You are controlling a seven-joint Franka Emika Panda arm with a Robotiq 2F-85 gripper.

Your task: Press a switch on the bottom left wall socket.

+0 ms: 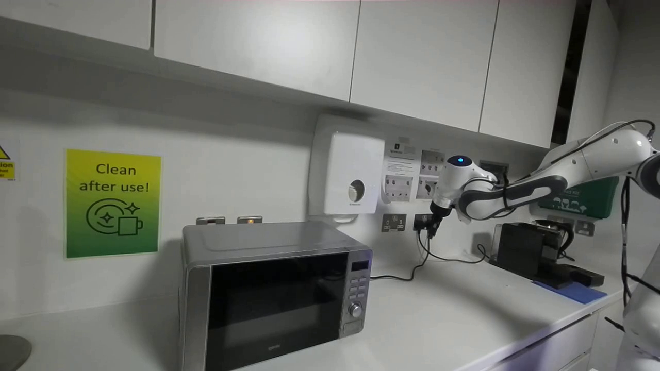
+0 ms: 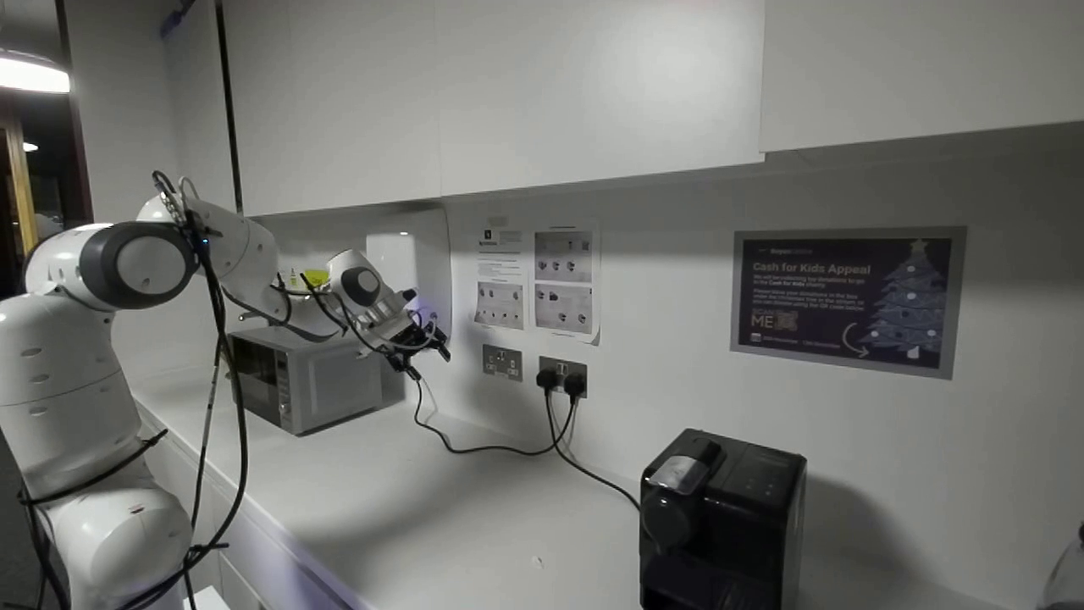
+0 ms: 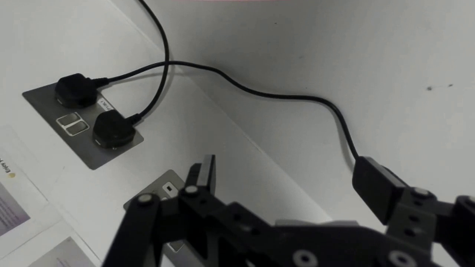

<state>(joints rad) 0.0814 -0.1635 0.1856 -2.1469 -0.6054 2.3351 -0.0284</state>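
The bottom left wall socket, a grey metal plate with nothing plugged in, shows in both exterior views (image 1: 393, 222) (image 2: 502, 362), low on the wall under printed sheets. In the wrist view this socket plate (image 3: 155, 191) lies behind my gripper's left finger, which hides much of it; a pale switch (image 3: 169, 188) peeks out. My gripper (image 3: 285, 163) is open, fingers wide apart, nothing between them. An exterior view has the gripper (image 2: 430, 359) at about socket height, left of the plate. In the other exterior picture the gripper (image 1: 433, 231) overlaps the plugged socket.
A second socket plate (image 3: 89, 152) holds two black plugs (image 3: 113, 129). Their black cable (image 3: 274, 96) runs along the counter and passes behind my right finger. A microwave (image 1: 278, 288), a wall dispenser (image 1: 353, 170) and a coffee machine (image 2: 728, 517) stand around; cupboards (image 1: 423, 62) hang above.
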